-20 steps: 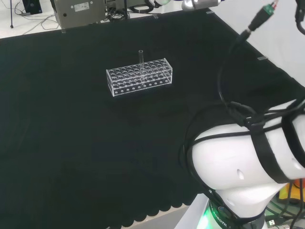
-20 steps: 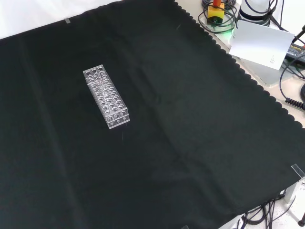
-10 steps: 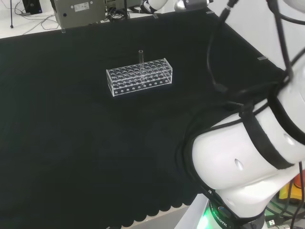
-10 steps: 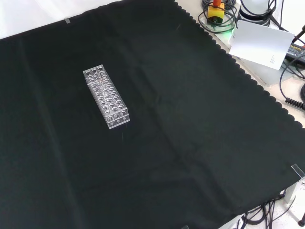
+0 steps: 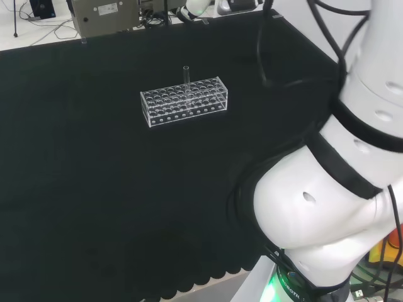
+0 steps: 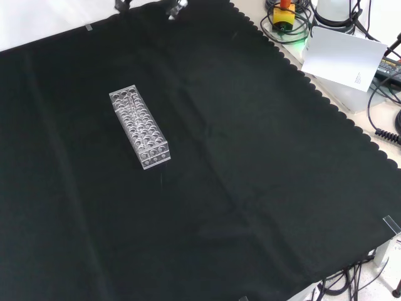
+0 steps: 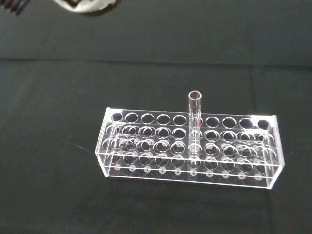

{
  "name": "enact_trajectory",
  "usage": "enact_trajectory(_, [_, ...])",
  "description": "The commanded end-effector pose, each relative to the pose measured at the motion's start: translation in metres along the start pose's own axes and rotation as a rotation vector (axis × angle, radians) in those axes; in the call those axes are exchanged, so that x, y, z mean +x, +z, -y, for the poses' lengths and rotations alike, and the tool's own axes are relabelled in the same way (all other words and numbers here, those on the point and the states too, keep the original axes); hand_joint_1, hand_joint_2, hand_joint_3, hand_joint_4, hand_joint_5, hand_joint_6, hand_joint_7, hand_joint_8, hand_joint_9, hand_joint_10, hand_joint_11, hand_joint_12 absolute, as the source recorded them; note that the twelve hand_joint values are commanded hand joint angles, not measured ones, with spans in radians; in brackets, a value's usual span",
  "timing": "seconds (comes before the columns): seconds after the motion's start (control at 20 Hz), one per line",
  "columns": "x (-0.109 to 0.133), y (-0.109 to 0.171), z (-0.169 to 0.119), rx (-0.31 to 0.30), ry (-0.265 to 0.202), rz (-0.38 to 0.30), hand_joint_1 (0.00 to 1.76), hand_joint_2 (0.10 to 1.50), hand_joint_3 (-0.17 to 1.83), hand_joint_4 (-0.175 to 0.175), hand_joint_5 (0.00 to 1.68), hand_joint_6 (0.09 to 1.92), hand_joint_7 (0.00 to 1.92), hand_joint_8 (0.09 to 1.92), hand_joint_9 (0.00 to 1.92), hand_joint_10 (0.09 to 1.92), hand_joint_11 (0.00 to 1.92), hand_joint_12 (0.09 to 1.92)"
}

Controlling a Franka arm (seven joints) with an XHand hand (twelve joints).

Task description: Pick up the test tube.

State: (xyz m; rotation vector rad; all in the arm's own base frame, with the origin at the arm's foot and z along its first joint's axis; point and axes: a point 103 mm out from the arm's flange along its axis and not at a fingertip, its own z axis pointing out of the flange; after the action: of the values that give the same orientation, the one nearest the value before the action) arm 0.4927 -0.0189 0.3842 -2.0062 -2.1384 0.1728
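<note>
**Head view:** A clear glass test tube point(image 5: 186, 77) stood upright in a clear plastic rack pierced with rows of round holes point(image 5: 184, 102), about midway along the rack's length. The rack sat on the black cloth tabletop point(image 5: 94, 189). The robot's big white arm links point(image 5: 315, 207) stood at the right of the view, well apart from the rack. Nothing touched the tube.

**Front view:** Small parts of the black and white hand point(image 6: 175, 7) showed at the top edge, above the far end of the cloth point(image 6: 263, 188). The rack point(image 6: 139, 127) lay lengthwise on the cloth, well apart from the hand and nearer the camera than it. Too little of the hand showed to tell whether it was open or closed. No ware could be seen in it. The tube itself was too faint against the rack to be picked out here.

**Wrist view:** A blurred white part of the hand point(image 7: 85, 5) showed at the picture's edge, with the rack point(image 7: 146, 146) out ahead of the palm and apart from it. The tube point(image 7: 194, 117) rose straight from one of the holes, its open mouth well clear of the rack's top plate and its lower end seated down inside the rack. The other holes around it looked empty. Bare cloth point(image 7: 48, 195) lay between the hand and the rack on every side that could be seen.
</note>
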Motion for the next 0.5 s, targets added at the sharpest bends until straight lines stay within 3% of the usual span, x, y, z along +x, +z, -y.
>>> enact_trajectory(0.05, [-0.005,0.031,-0.055,0.086,-0.036,-0.011,0.85,0.71,0.63,-0.087,0.32,0.09,0.33,0.87,0.28,0.93,0.16,1.57])
enact_trajectory(0.5, [-0.009,0.065,-0.104,0.158,-0.015,0.004,0.87,0.71,0.64,-0.095,0.35,0.09,0.4,0.87,0.35,0.91,0.22,1.54])
